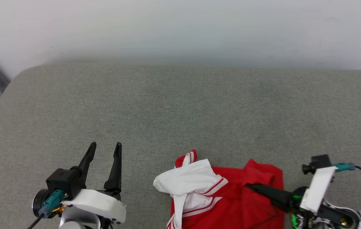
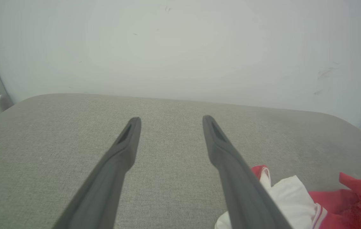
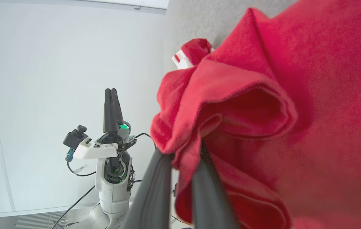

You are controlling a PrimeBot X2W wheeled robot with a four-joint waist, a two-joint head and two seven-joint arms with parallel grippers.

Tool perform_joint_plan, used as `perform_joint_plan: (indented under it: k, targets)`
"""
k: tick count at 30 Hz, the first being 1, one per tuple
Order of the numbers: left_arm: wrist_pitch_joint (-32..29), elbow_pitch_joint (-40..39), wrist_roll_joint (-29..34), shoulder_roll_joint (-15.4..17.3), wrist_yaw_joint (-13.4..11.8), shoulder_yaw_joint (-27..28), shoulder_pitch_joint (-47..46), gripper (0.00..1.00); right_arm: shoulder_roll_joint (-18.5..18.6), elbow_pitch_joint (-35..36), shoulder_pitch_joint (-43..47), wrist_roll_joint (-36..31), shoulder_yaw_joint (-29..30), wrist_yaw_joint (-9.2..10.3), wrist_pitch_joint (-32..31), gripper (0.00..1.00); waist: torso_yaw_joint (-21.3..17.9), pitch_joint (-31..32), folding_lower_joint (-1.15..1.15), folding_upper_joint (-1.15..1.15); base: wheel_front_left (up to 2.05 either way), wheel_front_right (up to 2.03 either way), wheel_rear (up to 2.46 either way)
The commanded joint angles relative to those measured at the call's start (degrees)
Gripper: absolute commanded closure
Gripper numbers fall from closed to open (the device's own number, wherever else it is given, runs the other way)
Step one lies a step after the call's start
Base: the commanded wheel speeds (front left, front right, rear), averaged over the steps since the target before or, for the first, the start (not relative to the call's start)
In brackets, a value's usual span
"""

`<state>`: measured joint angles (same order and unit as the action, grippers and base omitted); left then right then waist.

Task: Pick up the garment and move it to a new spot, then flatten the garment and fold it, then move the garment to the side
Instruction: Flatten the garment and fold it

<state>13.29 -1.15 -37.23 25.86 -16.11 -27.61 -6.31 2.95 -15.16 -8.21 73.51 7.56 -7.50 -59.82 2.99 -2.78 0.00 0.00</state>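
The crumpled red basketball jersey with white lining and striped trim lies at five o'clock in the head view on the grey woven cushion. The right gripper is clamped on a raised red fold at the jersey's three o'clock edge — probably a hold for lifting it elsewhere — while the left gripper, at seven o'clock, stands parted and empty

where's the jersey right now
Head view: the jersey lies crumpled at the near edge of the cushion, right of centre, the right gripper shut on its red cloth, the open left gripper apart to its left.
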Motion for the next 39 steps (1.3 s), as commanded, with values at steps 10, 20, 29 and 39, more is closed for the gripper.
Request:
perform_joint_plan:
  k: [10, 20, 29, 39]
  targets:
    - [-0.2, 1.0, 0.5, -1.5, 1.3, -1.6, -3.2, 0.00, -0.1, -3.8, -7.1, 8.1, -26.1, 0.02, 17.3, 1.00, 4.2, -2.2, 0.00, 0.00, 0.00, 0.00, 0.00]
    - [0.7, 2.9, 0.1, -2.1, 1.8, -0.9, -3.4, 0.00, 0.1, -9.8, -11.9, -3.1, -34.0, 0.02, 30.0, 0.00, 4.9, -3.7, 0.00, 0.00, 0.00, 0.00, 0.00]
    - [0.9, 3.8, 0.1, -2.1, 1.5, -0.8, -2.6, 0.00, 6.3, -1.8, -13.4, -8.3, -39.7, 0.02, 34.1, 0.00, 2.5, -2.1, 0.00, 0.00, 0.00, 0.00, 0.00]
    - [1.1, 3.0, -0.1, -1.9, -0.3, 0.2, -0.9, 0.00, 14.7, -1.3, -8.0, -40.3, -27.2, 0.02, 52.5, 0.00, -0.6, -0.6, 0.00, 0.00, 0.00, 0.00, 0.00]
